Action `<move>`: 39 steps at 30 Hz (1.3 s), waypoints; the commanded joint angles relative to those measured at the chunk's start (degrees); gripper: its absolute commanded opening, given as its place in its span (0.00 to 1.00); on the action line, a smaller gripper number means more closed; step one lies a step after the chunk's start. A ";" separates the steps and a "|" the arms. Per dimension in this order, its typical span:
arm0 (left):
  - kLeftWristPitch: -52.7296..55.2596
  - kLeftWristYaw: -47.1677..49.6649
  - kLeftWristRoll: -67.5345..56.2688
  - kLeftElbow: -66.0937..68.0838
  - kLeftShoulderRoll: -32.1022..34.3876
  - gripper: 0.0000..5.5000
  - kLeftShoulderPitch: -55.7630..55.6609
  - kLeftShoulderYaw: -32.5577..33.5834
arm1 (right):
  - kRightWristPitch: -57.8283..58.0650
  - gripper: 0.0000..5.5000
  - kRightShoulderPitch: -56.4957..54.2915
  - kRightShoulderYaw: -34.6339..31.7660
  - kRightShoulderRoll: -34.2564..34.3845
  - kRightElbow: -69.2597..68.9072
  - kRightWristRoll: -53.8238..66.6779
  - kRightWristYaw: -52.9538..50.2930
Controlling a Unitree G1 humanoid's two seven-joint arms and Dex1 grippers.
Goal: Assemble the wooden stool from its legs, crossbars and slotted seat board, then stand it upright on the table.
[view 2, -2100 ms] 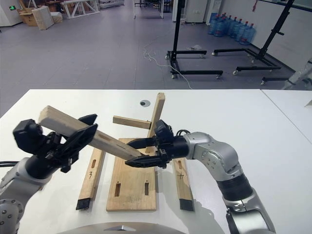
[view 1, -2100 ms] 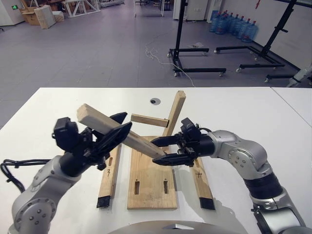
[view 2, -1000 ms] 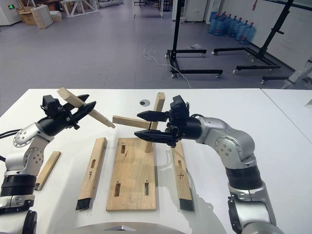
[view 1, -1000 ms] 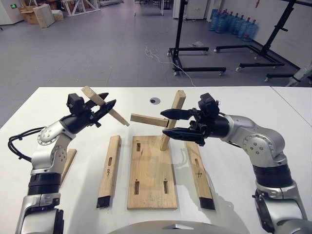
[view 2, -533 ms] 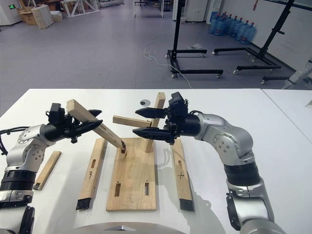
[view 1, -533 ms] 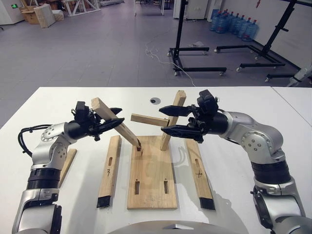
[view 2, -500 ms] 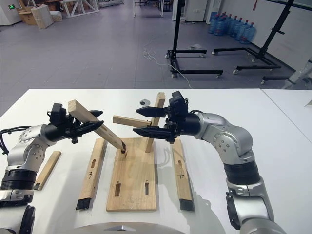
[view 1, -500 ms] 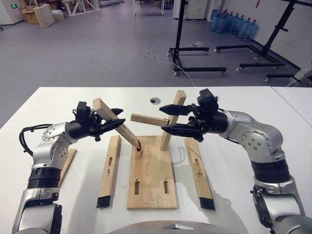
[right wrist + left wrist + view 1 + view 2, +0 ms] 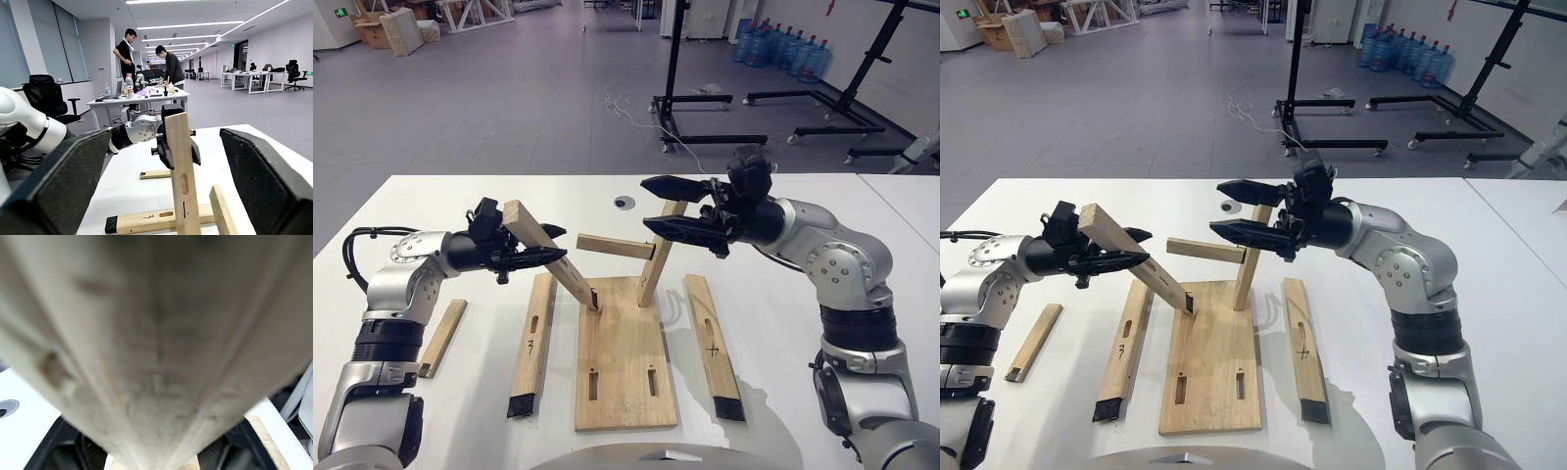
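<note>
Left fingers (image 9: 554,232) clamp tilted leg (image 9: 551,262), tip at seat board (image 9: 622,362) slot. Right fingers (image 9: 671,184) are spread above standing leg (image 9: 651,274). Risk: angled entry jams, shoves board, topples standing leg.

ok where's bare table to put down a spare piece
Bare: table right of the right slotted piece, and the far strip left of the round hole. Crowded: the middle, where tilted leg and upright leg meet the seat board.
</note>
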 commanded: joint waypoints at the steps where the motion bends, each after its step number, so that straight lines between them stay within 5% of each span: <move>1: 1.10 -2.58 4.26 -0.52 2.61 0.37 -0.48 -4.37 | -0.58 0.74 -1.72 -0.90 -0.10 0.48 0.04 0.02; 12: 3.47 -3.20 3.63 -1.13 3.77 0.37 -1.00 -5.01 | -5.42 0.74 -4.45 -0.66 -1.02 7.12 -5.23 1.94; 24: 2.21 -0.75 2.10 -2.10 0.40 0.37 1.22 -2.88 | -9.67 0.74 -3.27 7.09 -4.81 8.68 -15.39 10.42; 39: 2.75 4.35 -4.39 -3.21 -5.13 0.37 4.74 5.31 | -14.86 0.74 -3.40 13.44 -9.55 9.90 -22.80 16.91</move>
